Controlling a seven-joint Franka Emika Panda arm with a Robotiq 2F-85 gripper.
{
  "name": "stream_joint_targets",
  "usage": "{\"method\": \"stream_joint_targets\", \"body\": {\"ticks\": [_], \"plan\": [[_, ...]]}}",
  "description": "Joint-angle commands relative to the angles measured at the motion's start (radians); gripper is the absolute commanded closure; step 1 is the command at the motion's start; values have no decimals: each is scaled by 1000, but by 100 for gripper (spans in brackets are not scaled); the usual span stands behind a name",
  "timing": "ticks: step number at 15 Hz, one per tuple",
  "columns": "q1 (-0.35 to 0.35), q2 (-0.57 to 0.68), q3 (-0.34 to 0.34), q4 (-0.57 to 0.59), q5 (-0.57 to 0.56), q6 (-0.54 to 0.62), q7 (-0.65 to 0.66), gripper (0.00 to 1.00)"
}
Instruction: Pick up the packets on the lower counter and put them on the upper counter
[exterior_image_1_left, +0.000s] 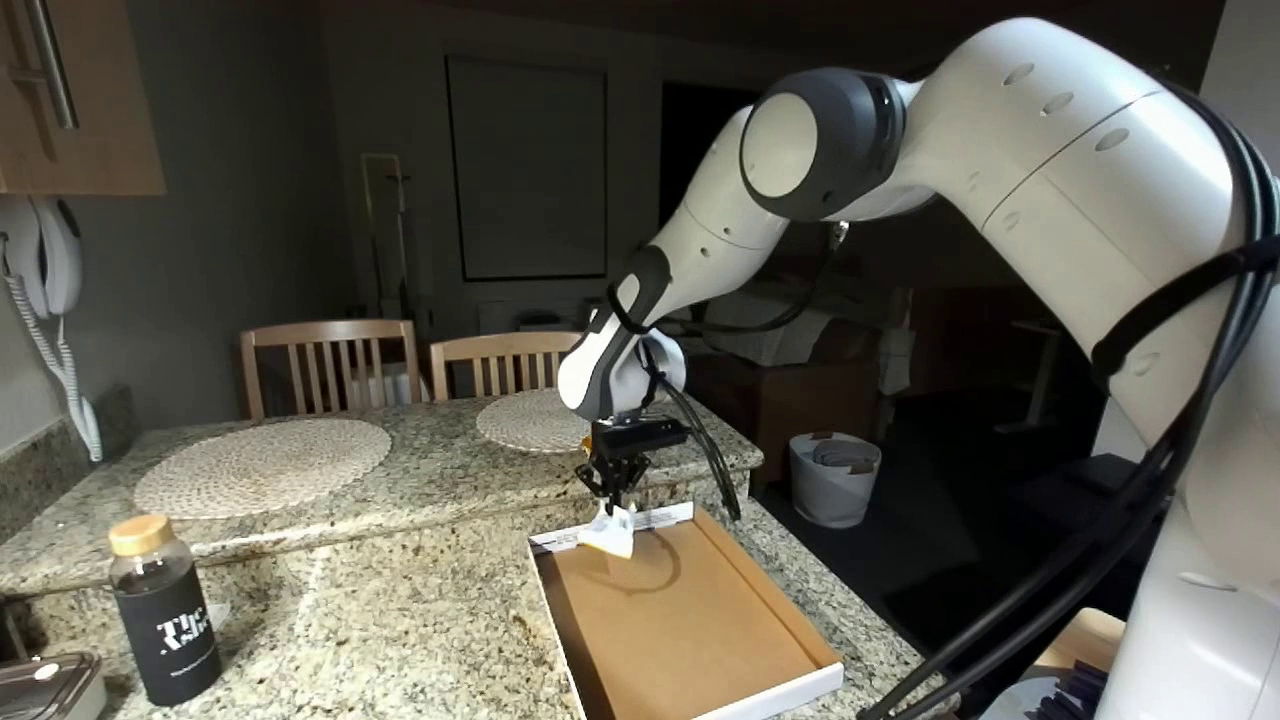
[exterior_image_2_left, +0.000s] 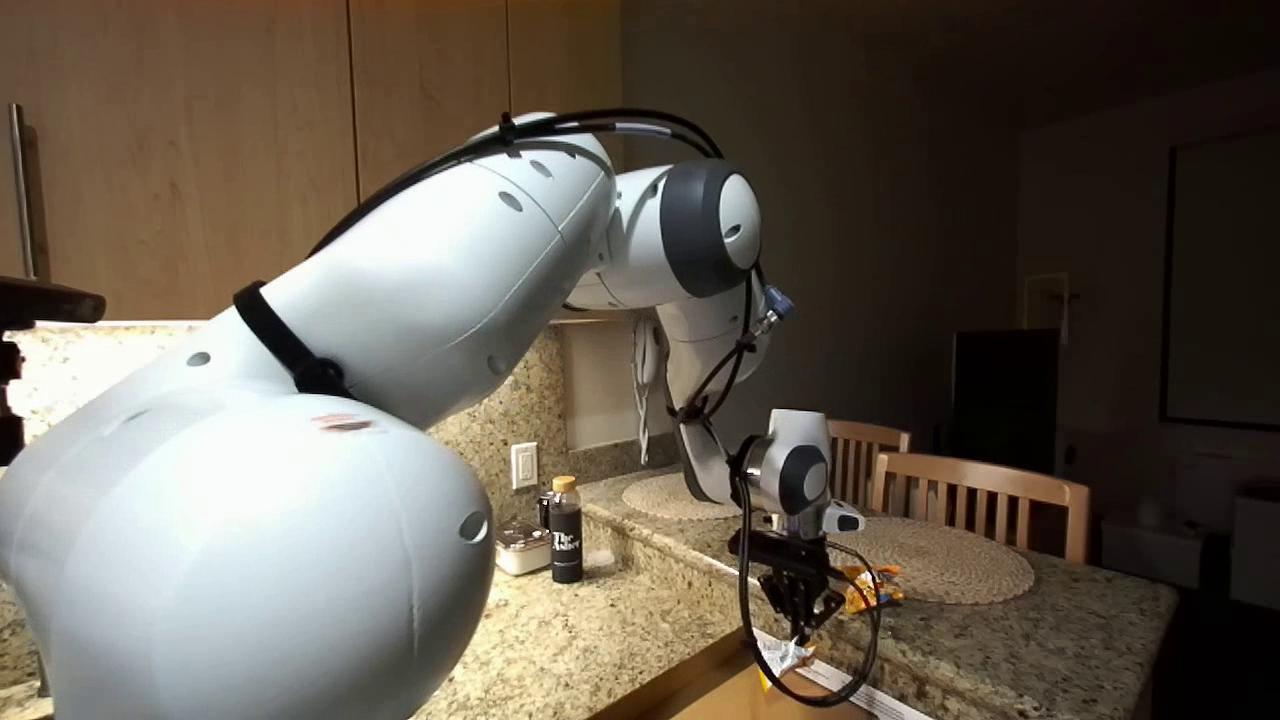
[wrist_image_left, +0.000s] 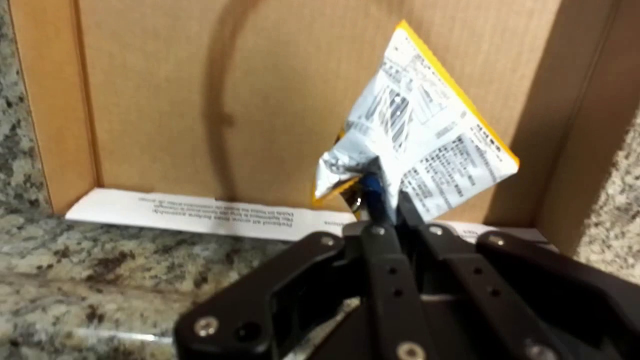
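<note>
One packet (wrist_image_left: 440, 135) is clamped in the claw (wrist_image_left: 391, 201), over the tray's (exterior_image_1_left: 690, 620) far end. Another packet (exterior_image_2_left: 862, 594) lies on the upper desk (exterior_image_2_left: 1070, 625) by the right placemat (exterior_image_2_left: 965, 560).

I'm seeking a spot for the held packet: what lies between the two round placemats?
Only bare speckled granite of the upper counter lies between the placemats, as seen in an exterior view.

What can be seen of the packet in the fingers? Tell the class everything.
The packet is crinkly and shiny, apparently plastic film: silvery-white with small dark print and a yellow-orange edge. The fingers pinch and crumple one part; the rest fans out at a slant. It is over the tray, near one end; whether the two touch, I cannot tell.
</note>
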Motion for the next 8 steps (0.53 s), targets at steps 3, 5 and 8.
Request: {"method": "stream_joint_targets", "body": {"ticks": [3, 5, 8], "plan": [[34, -123, -6, -107, 55, 220, 153, 93], [46, -120, -19, -68, 75, 256, 227, 95], [95, -89, -82, 11, 89, 299, 361, 95]]}}
